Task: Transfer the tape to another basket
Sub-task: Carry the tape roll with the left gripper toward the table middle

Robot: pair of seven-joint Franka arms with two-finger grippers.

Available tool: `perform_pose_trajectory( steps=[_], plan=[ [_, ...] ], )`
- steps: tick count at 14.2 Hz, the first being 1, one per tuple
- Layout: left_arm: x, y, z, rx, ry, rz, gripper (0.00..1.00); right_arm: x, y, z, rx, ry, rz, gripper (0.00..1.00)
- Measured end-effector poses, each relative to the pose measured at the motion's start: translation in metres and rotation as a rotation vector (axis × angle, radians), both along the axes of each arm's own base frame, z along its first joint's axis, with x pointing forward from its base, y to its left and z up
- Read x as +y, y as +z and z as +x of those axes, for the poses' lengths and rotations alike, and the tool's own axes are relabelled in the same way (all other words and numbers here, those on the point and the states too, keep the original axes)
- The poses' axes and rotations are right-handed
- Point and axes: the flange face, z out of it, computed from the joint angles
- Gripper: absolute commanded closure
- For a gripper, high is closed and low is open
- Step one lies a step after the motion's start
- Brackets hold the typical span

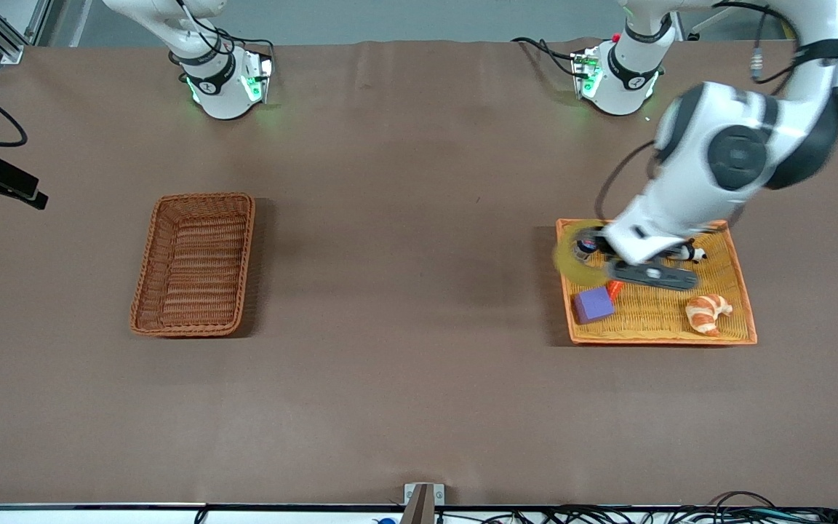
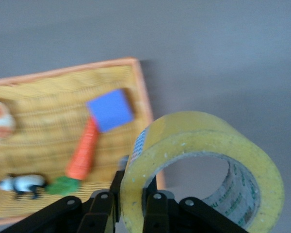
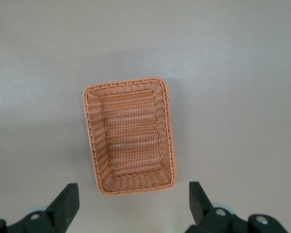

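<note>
Brown counter, both arm bases along its edge farthest from the camera.

Nearest on the left arm's end: yellow tray with an orange rim. In it, nearest the camera, a croissant and a purple block; a carrot lies just beside the block; a panda figure sits farther from the camera.

Left gripper is up over the tray's edge on the side toward the right arm. Jaws clenched on the tape: one finger inside the ring, the other outside, pinching the wall. Tape is lifted, clear of the tray, its ring overhanging the tray rim and bare counter.

Basket sits on the right arm's end of the counter, well apart from the tray.

Right gripper hangs high over the basket, jaws released and spread wide; this arm waits.
</note>
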Motion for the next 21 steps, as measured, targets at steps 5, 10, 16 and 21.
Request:
perform_pose_trajectory(
  steps=[5, 10, 16, 21],
  plan=[
    [-0.159, -0.047, -0.048, 0.045, 0.090, -0.006, 0.94, -0.003, 0.000, 0.000, -0.001, -0.005, 0.000, 0.00],
    [-0.277, -0.097, -0.080, 0.071, 0.113, -0.089, 0.99, -0.003, -0.001, 0.000, -0.001, -0.006, 0.000, 0.00],
    [-0.344, -0.185, -0.094, -0.016, 0.096, -0.089, 0.88, -0.004, -0.003, 0.001, 0.000, -0.008, 0.000, 0.00],
    [-0.369, -0.200, -0.096, -0.056, 0.096, -0.205, 0.09, -0.009, -0.008, 0.006, -0.007, -0.016, -0.001, 0.00]
  ],
)
